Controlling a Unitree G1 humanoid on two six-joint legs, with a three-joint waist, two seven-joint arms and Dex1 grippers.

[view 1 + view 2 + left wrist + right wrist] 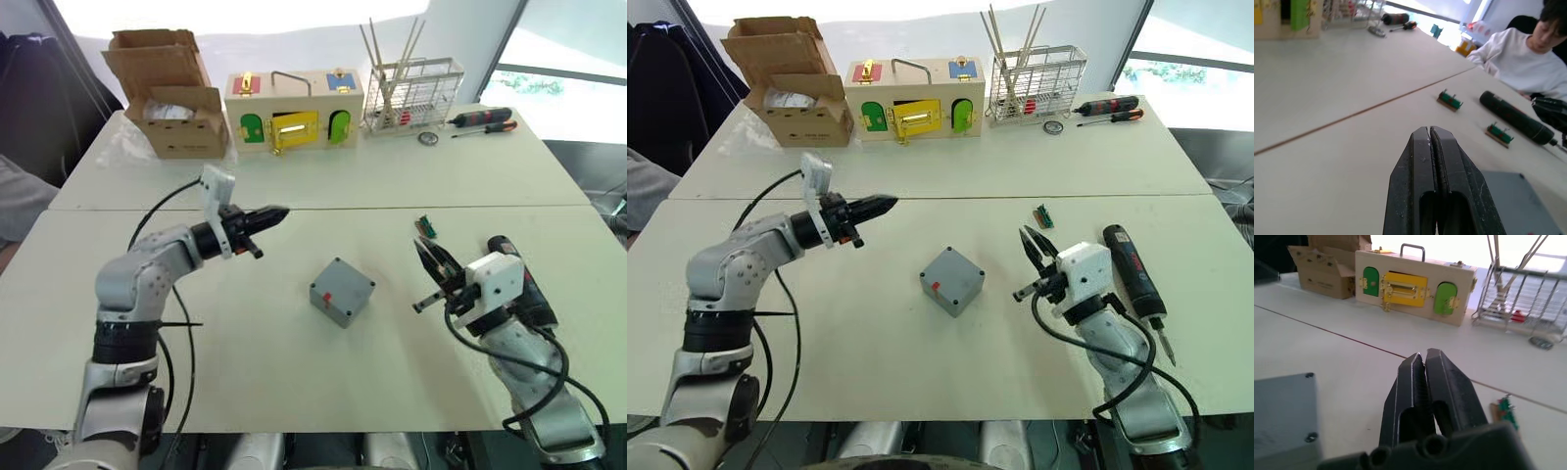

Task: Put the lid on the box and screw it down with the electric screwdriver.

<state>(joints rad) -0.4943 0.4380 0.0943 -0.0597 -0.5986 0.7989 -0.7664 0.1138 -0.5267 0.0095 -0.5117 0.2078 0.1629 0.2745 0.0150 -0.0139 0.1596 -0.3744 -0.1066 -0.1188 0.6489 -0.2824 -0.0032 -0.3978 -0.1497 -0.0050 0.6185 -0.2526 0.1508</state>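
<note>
Right gripper nearest, closed on nothing, poised between box and electric screwdriver, probably to reach either. Left gripper also closed and empty, raised over the surface beyond the box. Box mid-surface, apparently with lid already seated on top. Screwdriver lying flat just beside right arm, untouched; screwing not yet begun.

The grey box sits mid-tabletop with its lid on. The left pincer hovers up-left of it, jaws together; the right pincer hangs to its right, also closed. The electric screwdriver lies just beyond the right arm.
</note>
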